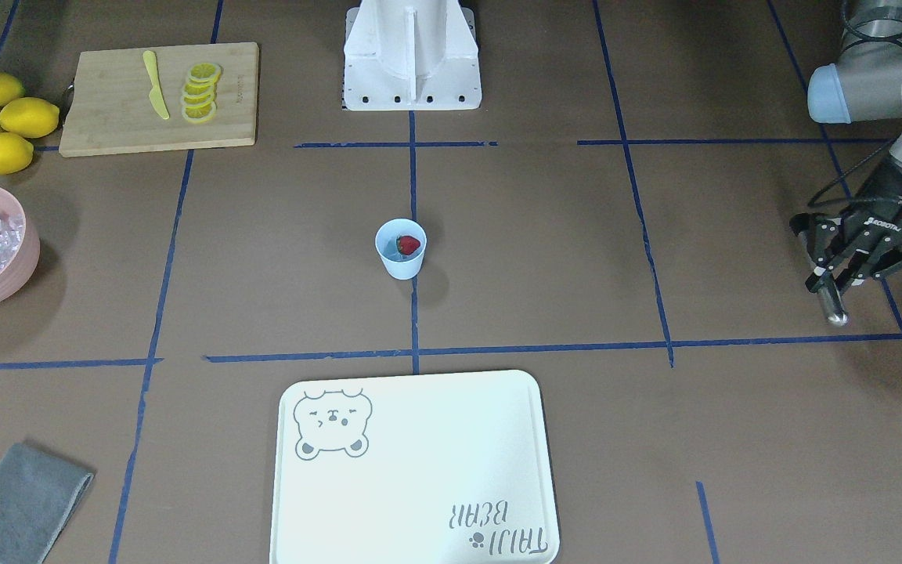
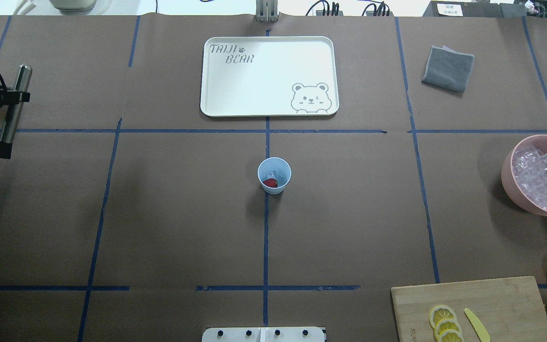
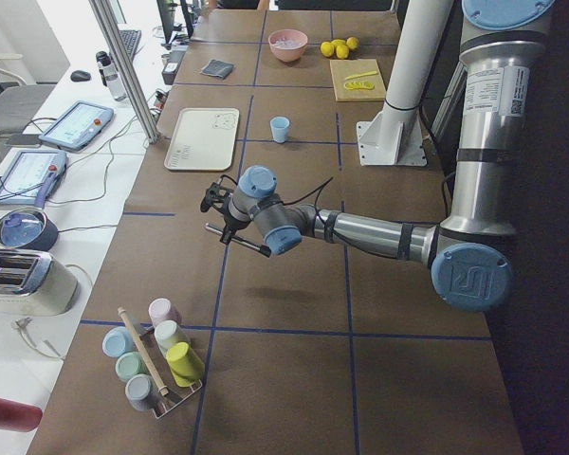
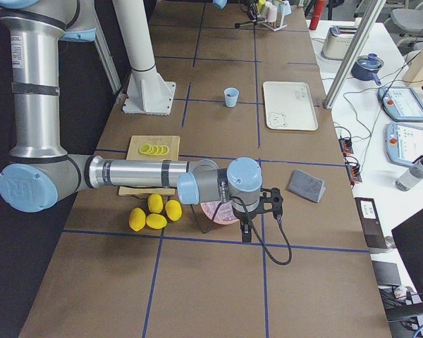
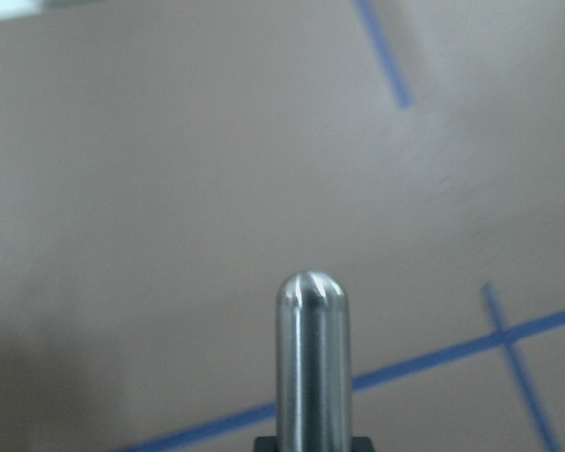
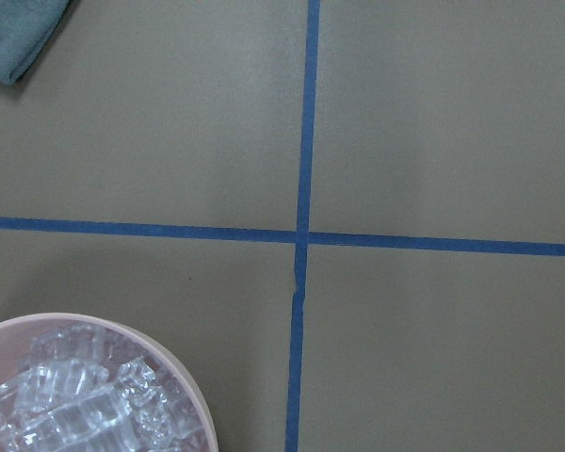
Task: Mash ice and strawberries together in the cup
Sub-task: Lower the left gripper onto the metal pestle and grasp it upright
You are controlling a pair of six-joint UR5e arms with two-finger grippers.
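Note:
The pale blue cup (image 1: 402, 269) stands at the table's middle, also in the overhead view (image 2: 284, 167). Inside it lie one red strawberry (image 1: 409, 245) (image 2: 269, 182) and a clear ice cube (image 2: 273, 173). My left gripper (image 1: 828, 274) (image 2: 10, 96) is far out at the table's left side, shut on a steel muddler (image 1: 835, 307) (image 2: 12, 114) (image 5: 311, 358) held above the table. My right gripper (image 4: 257, 211) shows only in the exterior right view, near the pink bowl; it is open.
A pink bowl (image 1: 24, 262) (image 2: 508, 178) holds several ice cubes (image 6: 75, 395). Lemons (image 1: 1, 117), a cutting board (image 1: 114, 117) with lemon slices and a yellow knife, a white tray (image 2: 235, 95), a grey cloth (image 2: 448, 69) and the robot base (image 1: 412, 70) stand around.

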